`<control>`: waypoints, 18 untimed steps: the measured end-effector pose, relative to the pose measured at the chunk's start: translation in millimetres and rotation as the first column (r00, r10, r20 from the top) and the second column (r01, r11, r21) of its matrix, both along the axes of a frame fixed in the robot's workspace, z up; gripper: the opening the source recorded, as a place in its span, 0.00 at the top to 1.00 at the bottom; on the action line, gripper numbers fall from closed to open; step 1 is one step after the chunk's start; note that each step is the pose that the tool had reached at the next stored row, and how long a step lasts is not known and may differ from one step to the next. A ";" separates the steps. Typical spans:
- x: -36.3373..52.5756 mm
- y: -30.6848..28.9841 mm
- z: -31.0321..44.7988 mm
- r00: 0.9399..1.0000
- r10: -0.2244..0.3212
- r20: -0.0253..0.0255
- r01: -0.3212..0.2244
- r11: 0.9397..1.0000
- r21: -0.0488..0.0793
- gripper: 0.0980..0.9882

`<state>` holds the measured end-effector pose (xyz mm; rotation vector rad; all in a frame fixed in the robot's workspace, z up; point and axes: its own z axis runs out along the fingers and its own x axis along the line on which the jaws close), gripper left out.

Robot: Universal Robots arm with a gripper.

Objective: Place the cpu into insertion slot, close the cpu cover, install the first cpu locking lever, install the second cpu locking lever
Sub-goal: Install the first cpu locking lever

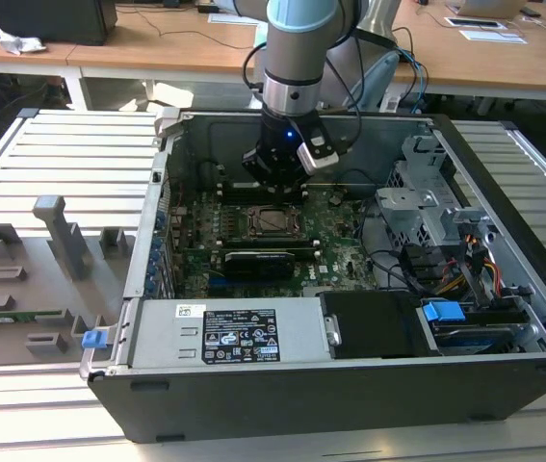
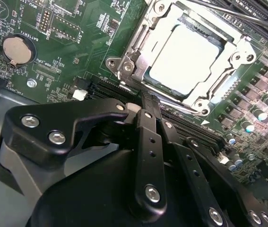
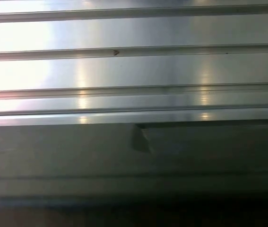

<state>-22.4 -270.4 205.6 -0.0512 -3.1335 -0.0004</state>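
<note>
Black gripper linkage sits closest to you; whether its jaws are open, you cannot tell. Just beyond, the cpu lies in the insertion slot, the cpu cover framing it.

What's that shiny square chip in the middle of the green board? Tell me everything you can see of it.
That is the cpu, a flat square with a dull, pale silver metal top. It lies level in its socket on the green circuit board. A thin silvery metal frame, the cpu cover, lies around its edges, with the chip's top showing through the square window. The claw hangs above it, not touching it.
</note>
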 end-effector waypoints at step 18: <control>3.8 -2.9 -6.2 1.000 0.000 0.000 0.000 1.000 -0.008 0.99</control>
